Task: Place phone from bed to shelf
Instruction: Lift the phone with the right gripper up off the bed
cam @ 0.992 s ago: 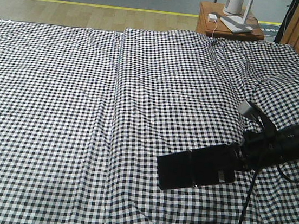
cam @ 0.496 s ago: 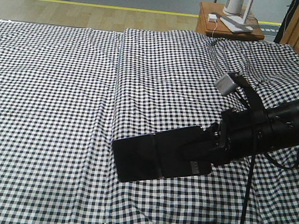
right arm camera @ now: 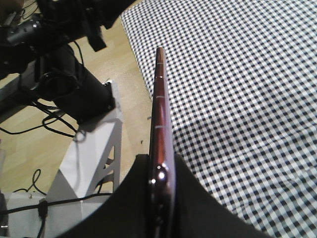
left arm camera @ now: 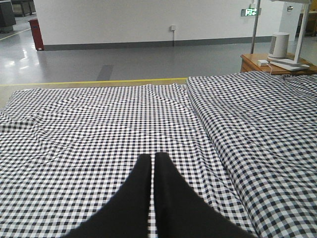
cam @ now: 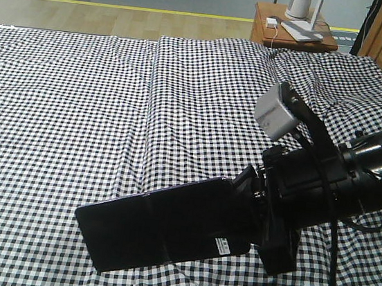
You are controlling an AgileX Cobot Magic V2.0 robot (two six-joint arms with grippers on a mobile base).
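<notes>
Phone (cam: 152, 229) is off the bed (cam: 77, 101) and on its way
The phone has swung closer and higher, so the pick-up is done. The right gripper (cam: 245, 216) squeezes its end, arm reaching flat over the bed. The left gripper (left arm camera: 153, 157) is pinched together, holding nothing. No shelf in sight.

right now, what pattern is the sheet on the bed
Small black-and-white gingham check; the bed shows best in the front-facing view.
</notes>
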